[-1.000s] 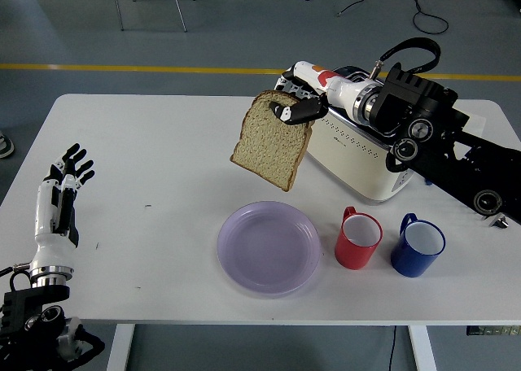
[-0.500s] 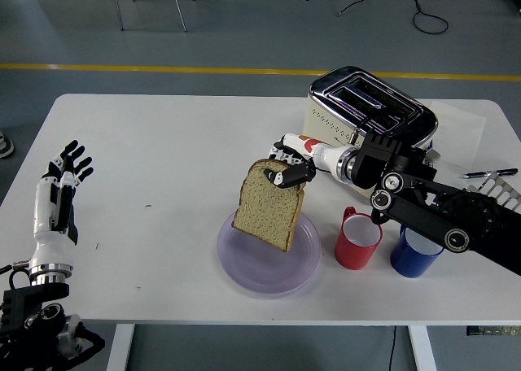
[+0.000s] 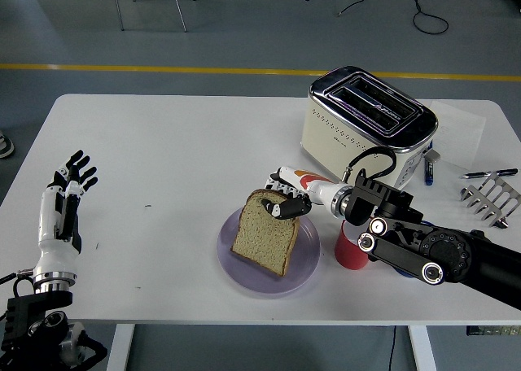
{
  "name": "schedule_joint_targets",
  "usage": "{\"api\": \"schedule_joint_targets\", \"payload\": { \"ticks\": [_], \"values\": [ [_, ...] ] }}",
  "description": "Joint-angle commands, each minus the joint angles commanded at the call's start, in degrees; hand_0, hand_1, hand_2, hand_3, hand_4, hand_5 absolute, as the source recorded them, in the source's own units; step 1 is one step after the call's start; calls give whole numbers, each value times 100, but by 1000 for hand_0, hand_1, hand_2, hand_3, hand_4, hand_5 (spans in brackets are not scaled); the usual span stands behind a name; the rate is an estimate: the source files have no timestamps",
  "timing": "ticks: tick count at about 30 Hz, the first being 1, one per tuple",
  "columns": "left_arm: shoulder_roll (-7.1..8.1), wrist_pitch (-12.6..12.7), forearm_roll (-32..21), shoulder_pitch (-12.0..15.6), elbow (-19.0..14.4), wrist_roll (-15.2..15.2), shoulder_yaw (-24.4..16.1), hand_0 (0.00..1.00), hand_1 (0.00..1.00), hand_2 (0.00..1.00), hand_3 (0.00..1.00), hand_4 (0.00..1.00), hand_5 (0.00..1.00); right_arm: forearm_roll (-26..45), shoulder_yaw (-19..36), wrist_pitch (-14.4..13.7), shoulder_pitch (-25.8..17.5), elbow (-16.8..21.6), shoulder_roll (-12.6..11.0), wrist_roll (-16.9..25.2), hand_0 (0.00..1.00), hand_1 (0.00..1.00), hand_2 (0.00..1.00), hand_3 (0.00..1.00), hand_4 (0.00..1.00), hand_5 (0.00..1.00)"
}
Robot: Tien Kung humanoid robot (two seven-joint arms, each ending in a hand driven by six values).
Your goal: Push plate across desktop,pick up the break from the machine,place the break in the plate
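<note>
Bread slice (image 3: 264, 239) lies on purple plate (image 3: 303, 267), in front of toaster (image 3: 366, 127) — right hand (image 3: 291, 198) pinches its far top edge, slice extending toward near table edge. Left hand (image 3: 67, 194) open, well left of plate — idle.

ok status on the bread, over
Right robot hand pinching bread slice at top edge. Slice resting on purple plate. Left robot hand open, idle. Nothing in the way.

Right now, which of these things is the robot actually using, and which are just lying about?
In use: bread, plate, right hand gripping the bread.

Lying about: toaster, red mug, metal rack, blue pen. The left hand rests open at the table's left.
</note>
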Motion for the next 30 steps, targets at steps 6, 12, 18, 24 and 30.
{"api": "schedule_joint_targets", "payload": {
  "ticks": [6, 12, 18, 24, 30],
  "values": [
    [-13, 13, -6, 24, 16, -7, 27, 752, 797, 885, 862, 500, 894, -13, -35, 481, -5, -515, 100, 210, 430, 512, 515, 479, 323, 271],
    [-38, 30, -29, 1, 10, -36, -12, 754, 795, 885, 863, 500, 892, -447, -118, 287, 44, -928, 231, 586, 712, 732, 716, 689, 478, 352],
    [-60, 36, -43, 10, 10, -48, 9, 754, 796, 885, 863, 498, 888, -944, -136, -60, 84, -1122, 316, 796, 873, 846, 874, 861, 606, 364],
    [-58, 38, -43, 25, 13, -53, 33, 756, 797, 886, 863, 494, 882, -1186, -44, -184, 60, -1122, 316, 861, 919, 877, 909, 921, 665, 383],
    [-55, 37, -43, 38, 12, -53, 41, 756, 798, 887, 863, 492, 876, -1285, 27, -111, 16, -1026, 264, 844, 939, 883, 921, 932, 689, 382]
  ]
}}
